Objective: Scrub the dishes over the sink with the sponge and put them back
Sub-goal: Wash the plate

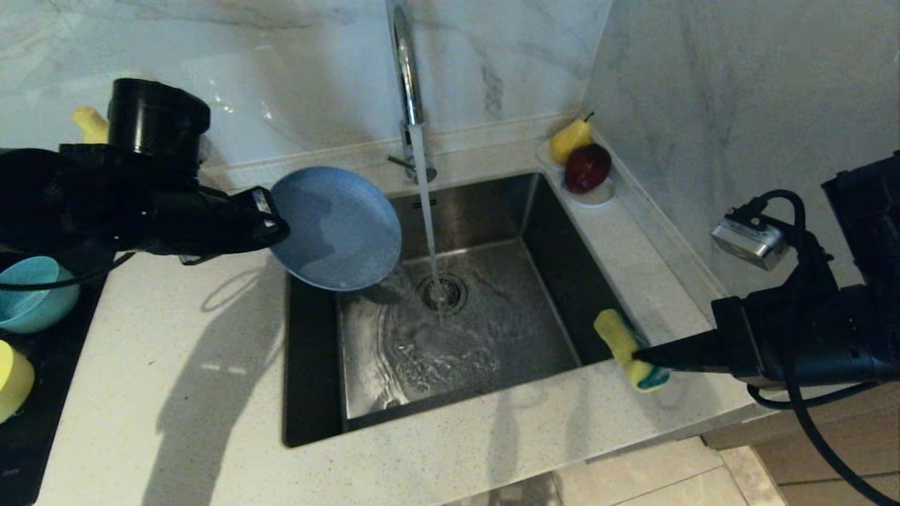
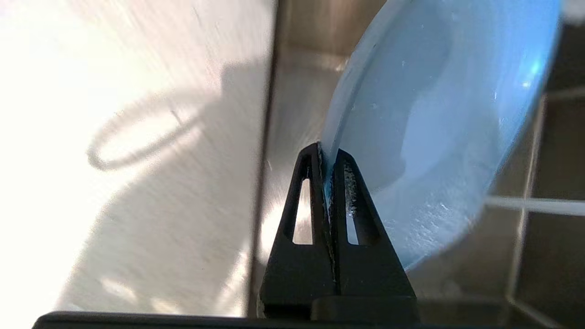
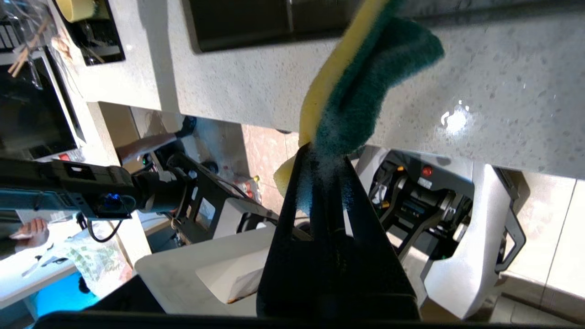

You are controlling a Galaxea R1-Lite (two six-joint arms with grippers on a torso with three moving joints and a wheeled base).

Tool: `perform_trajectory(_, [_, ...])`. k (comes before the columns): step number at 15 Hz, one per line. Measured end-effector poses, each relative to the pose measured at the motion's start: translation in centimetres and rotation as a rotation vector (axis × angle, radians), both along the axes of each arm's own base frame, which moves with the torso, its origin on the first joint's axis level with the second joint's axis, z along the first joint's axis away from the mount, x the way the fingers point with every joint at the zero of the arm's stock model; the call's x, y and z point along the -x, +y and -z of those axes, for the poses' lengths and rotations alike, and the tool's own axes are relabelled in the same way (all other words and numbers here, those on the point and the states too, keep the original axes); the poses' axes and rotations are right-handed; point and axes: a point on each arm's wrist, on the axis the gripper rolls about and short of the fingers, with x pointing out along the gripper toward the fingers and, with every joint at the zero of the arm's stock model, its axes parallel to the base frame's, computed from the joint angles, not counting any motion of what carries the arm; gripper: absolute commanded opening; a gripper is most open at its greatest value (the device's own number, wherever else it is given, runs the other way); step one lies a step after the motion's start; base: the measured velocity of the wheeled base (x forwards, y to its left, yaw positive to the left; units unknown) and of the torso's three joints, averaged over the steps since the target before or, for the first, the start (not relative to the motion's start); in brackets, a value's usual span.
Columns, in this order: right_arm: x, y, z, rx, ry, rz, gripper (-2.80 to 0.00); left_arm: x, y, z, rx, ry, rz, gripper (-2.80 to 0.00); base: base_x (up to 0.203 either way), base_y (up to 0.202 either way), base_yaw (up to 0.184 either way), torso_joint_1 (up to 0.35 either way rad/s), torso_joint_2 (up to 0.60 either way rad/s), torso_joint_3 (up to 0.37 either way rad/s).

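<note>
Both grippers clamp: left gripper (image 1: 271,226) tilted plate (image 1: 336,228); right gripper (image 1: 636,356) upright sponge (image 1: 628,349).

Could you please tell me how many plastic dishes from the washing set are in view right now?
3: the wide grey-blue round plate, gripped at its rim by the left claw over the steel sink; the teal-blue bowl and the yellow bowl on the dark surface at far left.
</note>
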Motion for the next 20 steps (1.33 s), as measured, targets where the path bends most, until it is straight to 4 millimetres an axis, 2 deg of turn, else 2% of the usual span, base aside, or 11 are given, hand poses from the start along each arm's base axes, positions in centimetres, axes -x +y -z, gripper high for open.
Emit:
perform_trajectory(3, [0.1,0.0,0.3,0.008,0.009,0.000,-2.80,1.2,0.8,-0.7,-0.119,-0.134,-0.001,-2.80,0.000,0.000,0.000,0.000,0.00,0.000])
perform_trajectory(10, [0.0,0.0,1.0,0.021,0.031,0.000,-2.80,2.8,1.2,0.2,-0.466,-0.489,-0.030,-2.80,0.000,0.000,0.000,0.000,0.00,0.000])
perform_trajectory(13, [-0.1,0.0,1.2,0.024,0.039,0.001,-2.80,3.6,1.3,0.1,-0.531,-0.643,-0.063,-2.80,0.000,0.000,0.000,0.000,0.00,0.000])
perform_trajectory(18, [0.5,-0.1,0.2,0.005,0.002,-0.009,-2.80,4.6,1.5,0.4,-0.472,-0.605,-0.044,-2.80,0.000,0.000,0.000,0.000,0.00,0.000])
perform_trajectory(20, [1.0,-0.1,-0.9,-0.018,-0.038,-0.015,-2.80,5.4,1.5,0.2,-0.407,-0.549,0.010,-2.80,0.000,0.000,0.000,0.000,0.00,0.000])
